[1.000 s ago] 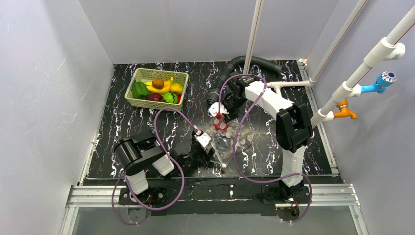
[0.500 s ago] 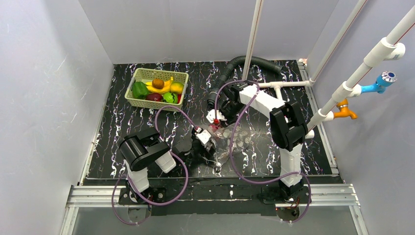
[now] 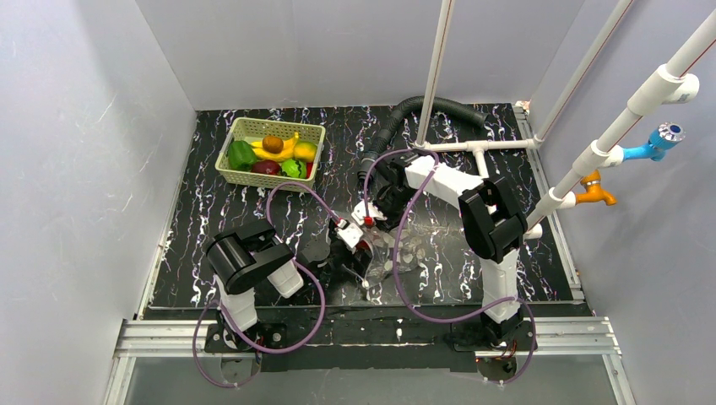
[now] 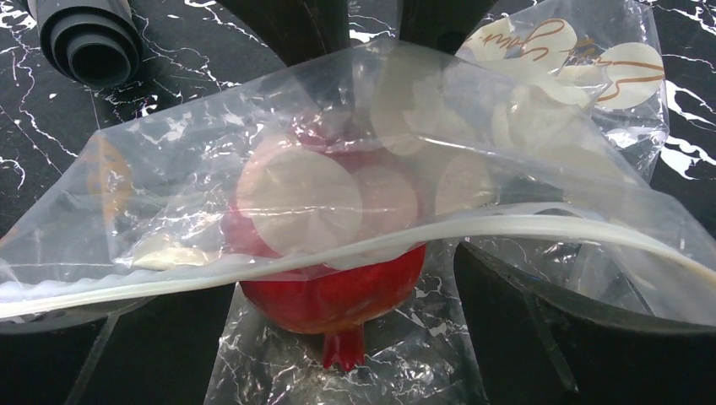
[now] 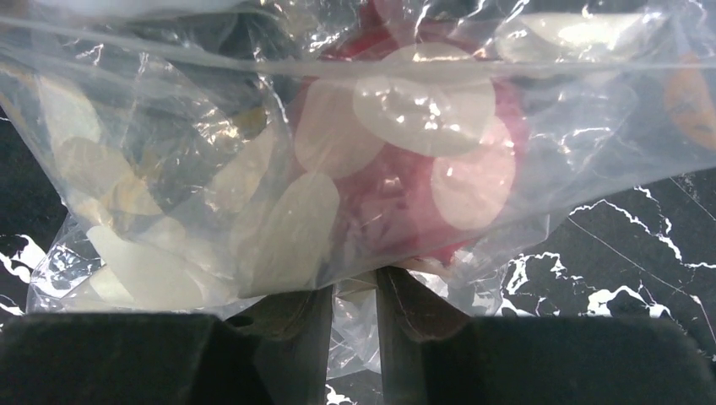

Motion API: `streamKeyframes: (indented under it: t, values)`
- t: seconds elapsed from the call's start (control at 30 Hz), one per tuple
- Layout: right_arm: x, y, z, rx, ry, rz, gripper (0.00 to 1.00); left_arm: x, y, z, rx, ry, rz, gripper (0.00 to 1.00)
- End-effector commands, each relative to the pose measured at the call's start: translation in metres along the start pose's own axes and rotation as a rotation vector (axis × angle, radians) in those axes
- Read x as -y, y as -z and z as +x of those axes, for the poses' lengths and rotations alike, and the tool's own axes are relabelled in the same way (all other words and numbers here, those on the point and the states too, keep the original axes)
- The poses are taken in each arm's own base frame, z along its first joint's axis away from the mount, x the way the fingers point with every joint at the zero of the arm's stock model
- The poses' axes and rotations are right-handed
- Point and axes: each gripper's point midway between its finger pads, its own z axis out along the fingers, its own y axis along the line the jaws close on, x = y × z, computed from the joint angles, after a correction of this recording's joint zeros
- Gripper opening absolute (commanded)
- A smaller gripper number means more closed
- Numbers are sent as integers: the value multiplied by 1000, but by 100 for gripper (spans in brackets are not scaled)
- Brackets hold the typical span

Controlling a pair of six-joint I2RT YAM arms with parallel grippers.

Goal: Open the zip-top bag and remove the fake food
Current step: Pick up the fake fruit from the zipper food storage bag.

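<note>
The clear zip-top bag with white oval spots lies at the table's middle, between both grippers. A red fake fruit with a small stem sits at the bag's open mouth, half under the white zip strip. It also shows in the right wrist view through the plastic. My left gripper is open, its fingers wide apart on either side of the red fruit. My right gripper is shut on the bag's far edge, with film pinched between its fingers. Other fake food lies in the green basket.
The pale green lattice basket stands at the back left of the black marbled table. A grey corrugated hose curves at the back centre; its end shows in the left wrist view. White pipes run along the right side.
My right gripper has moved nearer with the bag's edge, bringing the bag and red fruit toward the left gripper. My left arm shifted a little.
</note>
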Motion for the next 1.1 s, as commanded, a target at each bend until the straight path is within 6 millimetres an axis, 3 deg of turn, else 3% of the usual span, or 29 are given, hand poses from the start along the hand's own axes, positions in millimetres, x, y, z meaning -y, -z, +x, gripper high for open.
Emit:
streamKeyframes:
  t: [0.0, 0.43, 0.57, 0.67, 0.77, 0.83, 0.93, 1.07]
  values:
    - [-11, -9, -28, 80, 4, -33, 30, -2, -6, -20, 66, 1, -4, 98]
    - [-30, -10, -53, 165, -84, -85, 8, -3, 0, -23, 64, 68, -20, 94]
    - [-25, -8, -51, 148, -181, -62, 3, -3, 5, -20, 46, 82, -19, 72]
    - [-24, -1, -49, 145, -223, -36, 1, -3, 13, -20, 40, 85, -21, 36]
    - [-23, 13, -42, 137, -298, 31, 1, 3, 33, -24, 47, 136, 12, 19]
    - [-20, 26, -34, 148, -357, 97, 1, 10, 44, -31, 29, 176, 47, 12]
    - [-30, 33, -14, 118, -398, 173, 1, 25, 64, -59, 16, 214, 145, 6]
    - [-34, 47, -17, 147, -412, 230, 1, 30, 89, -69, 30, 275, 177, 1]
